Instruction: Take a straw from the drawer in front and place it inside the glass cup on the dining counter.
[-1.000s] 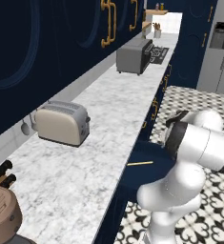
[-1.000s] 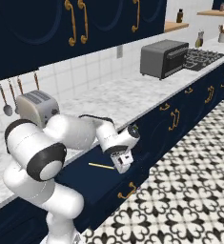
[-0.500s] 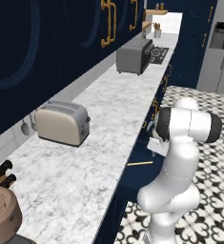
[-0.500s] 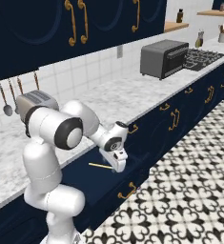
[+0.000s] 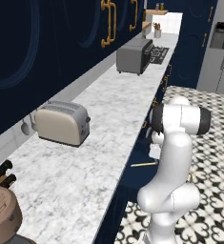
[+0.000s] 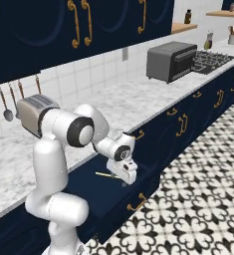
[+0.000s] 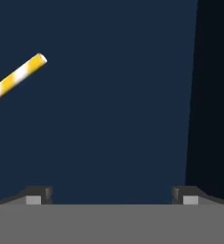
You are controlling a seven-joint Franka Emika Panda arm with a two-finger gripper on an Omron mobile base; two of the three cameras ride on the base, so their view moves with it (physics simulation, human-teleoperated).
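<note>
From where I stand, the white arm bends down off the marble worktop [image 5: 99,124] edge and reaches into the open drawer [image 6: 113,196], a shallow navy box pulled out below the counter with a brass handle [image 6: 137,202] on its front. The gripper [image 6: 127,180] hangs just above the drawer floor, pointing downward. In the hand view its two dark fingertips [image 7: 37,195] sit wide apart at the bottom corners, with nothing between them but bare navy floor, so the claw is spread open and empty.

The straw [image 6: 106,175] lies flat on the drawer floor, close beside the gripper at about 9 o'clock of it in the right base view, not touching it. In the hand view the straw [image 7: 15,78] shows yellow and white stripes and slants in from the left edge, its free end up at about 10 o'clock, well clear of both fingertips. In the left base view the straw [image 5: 143,164] appears as a thin tan line at 9 o'clock of the arm's lower body.

On the worktop a cream toaster [image 5: 62,122] stands toward the wall, and further along a grey toaster oven [image 5: 134,55] sits near the stove [image 6: 212,59]. The floor [image 6: 198,199] is patterned black-and-white tile.
</note>
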